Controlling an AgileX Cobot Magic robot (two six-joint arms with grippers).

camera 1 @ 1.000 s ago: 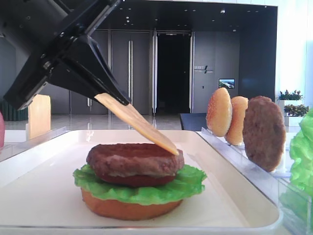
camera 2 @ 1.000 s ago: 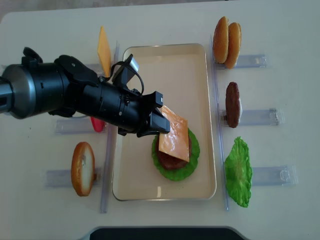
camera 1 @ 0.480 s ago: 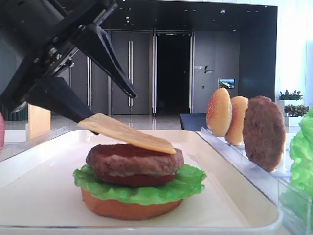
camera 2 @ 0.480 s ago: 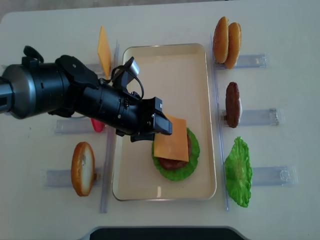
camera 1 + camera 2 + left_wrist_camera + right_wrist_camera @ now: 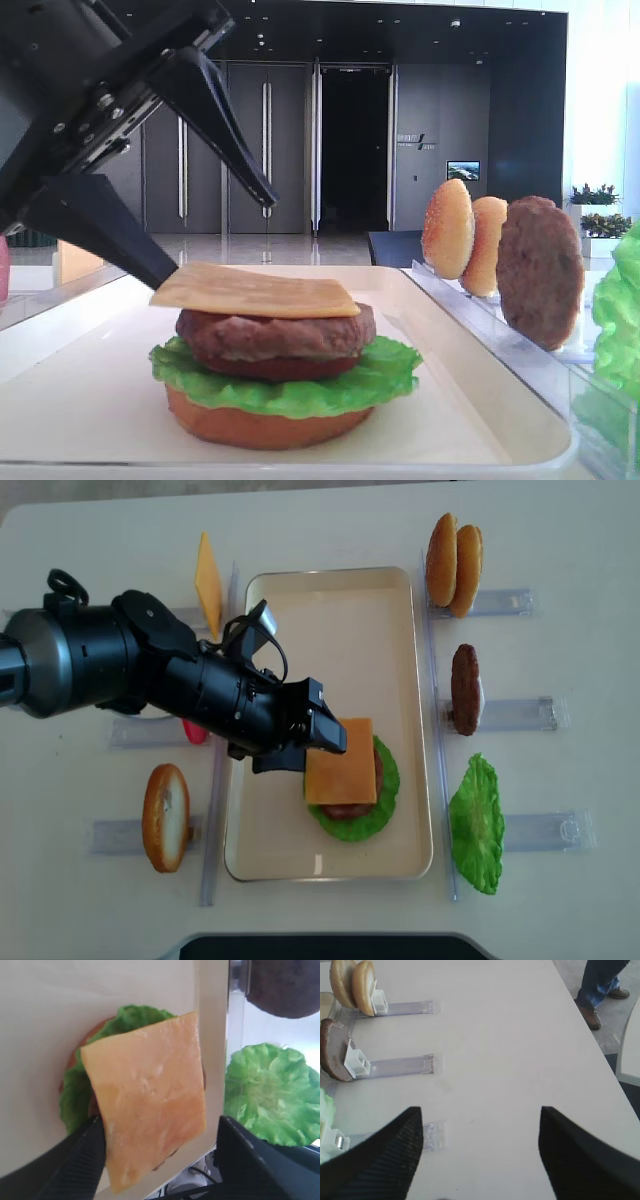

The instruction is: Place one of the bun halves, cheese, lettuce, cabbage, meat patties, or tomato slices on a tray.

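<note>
Big cream tray (image 5: 390,600) sits mid-table w/ a stack on it. Left arm reaches in over its near-left rim; left gripper (image 5: 315,742) has its fingers (image 5: 215,110) spread wide apart, nothing pinched btwn them. Cheese (image 5: 255,293) lies flat on top of the meat patty (image 5: 275,335), free of the grip, its left edge just at the tip of the lower finger, upper finger well above it. Under the patty: lettuce (image 5: 290,385), then a bun half (image 5: 255,425).

Right gripper (image 5: 480,1155) hangs over bare table (image 5: 510,1035), fingers wide apart, empty; racks (image 5: 400,1065) w/ two buns (image 5: 352,982), a spare patty (image 5: 332,1050) and a green leaf (image 5: 478,825) lie to the left of its fingers.

Behind the left fingers: another cheese slice (image 5: 208,580) upright in a rack, a lone bun (image 5: 165,817), smth red (image 5: 195,730), mostly hidden by the arm.
</note>
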